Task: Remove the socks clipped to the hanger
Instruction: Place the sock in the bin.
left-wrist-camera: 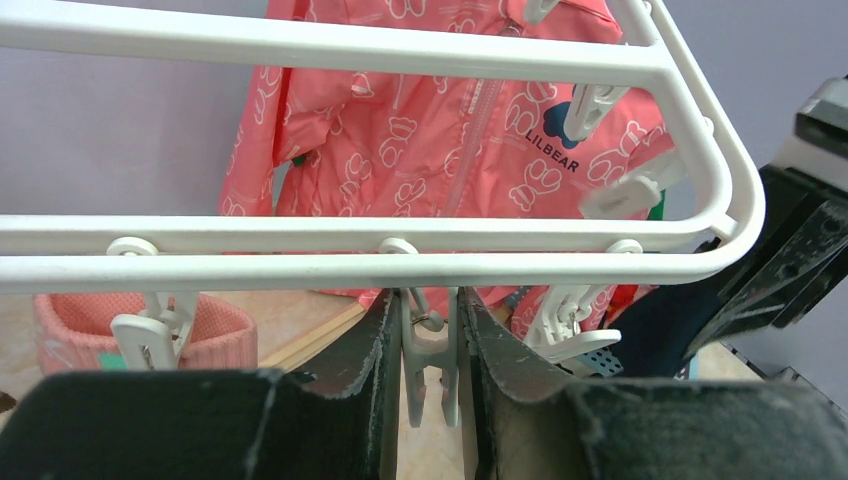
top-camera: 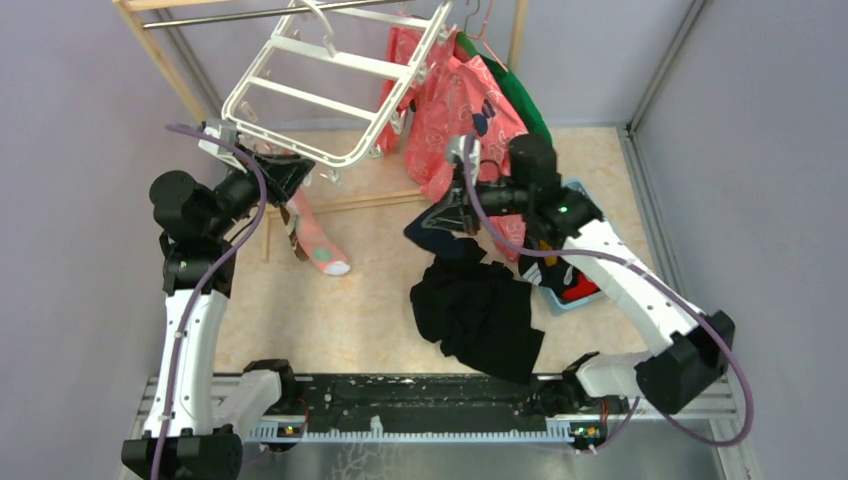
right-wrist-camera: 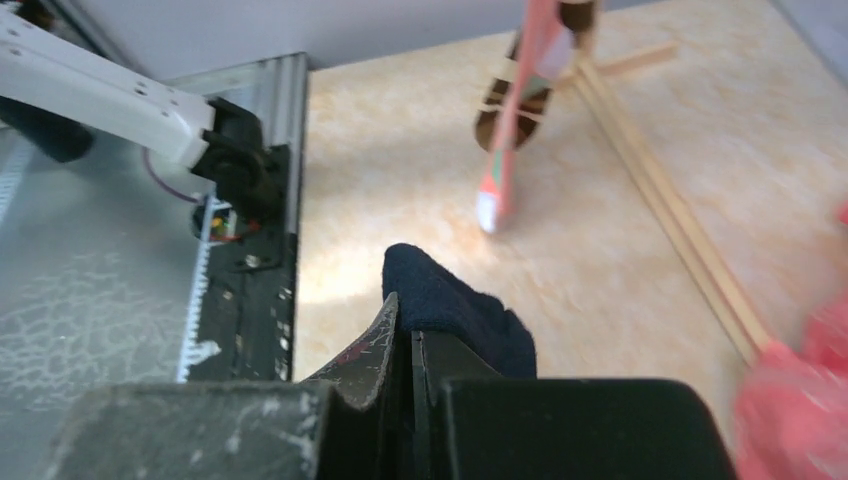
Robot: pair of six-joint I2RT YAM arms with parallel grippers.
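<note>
Socks: a pink sock [top-camera: 318,235] with a teal patch dangles from the hanger [left-wrist-camera: 300,45] above the far left part of the counter [top-camera: 350,320]. A brownish striped sock [top-camera: 290,230] hangs just beside it. A navy sock [right-wrist-camera: 455,310] is off the frame, in the right arm's grasp.
Hanger: white plastic frame with crossbars. It is tilted and hung from a rail [top-camera: 230,15] above the counter's far edge, left of centre.
Left pincer [left-wrist-camera: 428,310]: up under the frame's near bar, with its two fingers pressed against either side of a white clip [left-wrist-camera: 428,350] that hangs there.
Pink cuff: seen from the left wrist, it is caught in another clip [left-wrist-camera: 150,335] on the same bar, left of the pinched one.
Right pincer [right-wrist-camera: 408,330]: fingers pressed together, pinching the navy sock, which droops free above the middle of the counter.
Black cloth heap [top-camera: 480,315]: lies on the counter from the middle toward the near edge, below the navy sock.
Pink jacket [top-camera: 465,110]: hangs at the far edge, right of the frame, printed with white bears.
Blue basket [top-camera: 557,302]: on the counter toward the right edge, partly hidden by the right arm.
</note>
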